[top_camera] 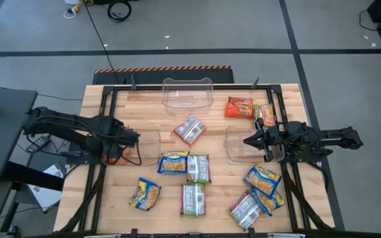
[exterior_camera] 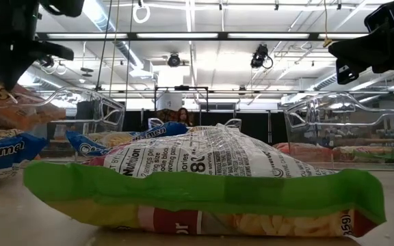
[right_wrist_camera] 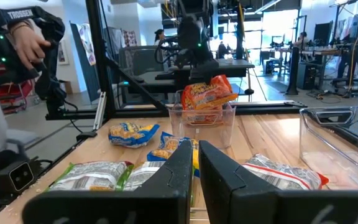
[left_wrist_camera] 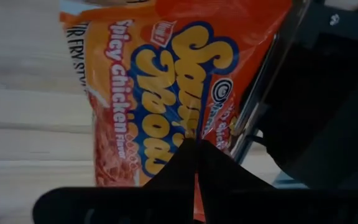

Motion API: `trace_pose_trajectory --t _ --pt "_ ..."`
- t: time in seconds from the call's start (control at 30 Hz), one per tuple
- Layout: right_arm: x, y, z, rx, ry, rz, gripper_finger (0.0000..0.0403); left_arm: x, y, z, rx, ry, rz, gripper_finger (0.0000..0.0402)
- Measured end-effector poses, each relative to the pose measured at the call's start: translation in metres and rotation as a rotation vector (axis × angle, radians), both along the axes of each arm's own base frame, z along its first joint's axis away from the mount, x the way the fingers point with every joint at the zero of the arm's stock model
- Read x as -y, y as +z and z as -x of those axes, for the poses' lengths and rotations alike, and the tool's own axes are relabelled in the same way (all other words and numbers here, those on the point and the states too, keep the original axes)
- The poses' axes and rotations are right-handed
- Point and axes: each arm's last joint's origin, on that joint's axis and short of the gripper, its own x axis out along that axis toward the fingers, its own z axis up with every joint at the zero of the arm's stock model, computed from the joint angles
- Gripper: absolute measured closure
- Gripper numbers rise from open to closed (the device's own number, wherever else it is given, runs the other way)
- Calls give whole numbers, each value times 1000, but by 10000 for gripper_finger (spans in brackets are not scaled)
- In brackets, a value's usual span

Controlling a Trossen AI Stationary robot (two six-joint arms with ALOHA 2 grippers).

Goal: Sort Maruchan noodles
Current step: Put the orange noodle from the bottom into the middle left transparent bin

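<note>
My left gripper point(top_camera: 121, 149) is shut on an orange-red Spicy Chicken noodle packet point(left_wrist_camera: 160, 93), which hangs over the left clear bin point(top_camera: 147, 149) and also shows in the right wrist view as the packet point(right_wrist_camera: 207, 94). My right gripper point(top_camera: 249, 141) hovers shut and empty over the right clear bin point(top_camera: 238, 147). Other packets lie flat on the table: an orange-red one and a green-and-yellow one at the far right, blue-and-yellow ones point(top_camera: 174, 162) and silver-white ones point(top_camera: 190, 130) in the middle and near right. A silver-white, green-edged packet point(exterior_camera: 204, 178) fills the low view. My left gripper pinches the orange-red packet between its two shut fingers at one edge point(left_wrist_camera: 191, 134). The fingers come from above, pointing down. The packet is lifted clear of the table and hangs tilted below them, its lower part at the rim of the left clear bin point(right_wrist_camera: 201, 124).
A third clear bin point(top_camera: 188, 92) stands at the far middle of the table. Dark frame rails point(top_camera: 104, 119) run along the left and right sides. A person's hand point(right_wrist_camera: 33, 40) shows beyond the table. Bare wood lies between the far bin and the packets.
</note>
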Motion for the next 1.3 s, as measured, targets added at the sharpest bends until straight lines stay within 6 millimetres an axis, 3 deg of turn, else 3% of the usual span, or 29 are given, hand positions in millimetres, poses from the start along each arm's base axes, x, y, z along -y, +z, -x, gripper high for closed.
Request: trace_pose_trajectory --t 0.2,0.47,0.83,1.3 --pt "0 0 0 0 0 0 369 11 13 -3 59 -5 43 393" --pt "0 0 0 0 0 0 369 16 12 -4 57 -39 125 393" --pt "0 0 0 0 0 0 369 15 -10 -2 18 -69 129 393" --pt "0 0 0 -4 0 0 369 4 -24 -20 -18 -5 106 393"
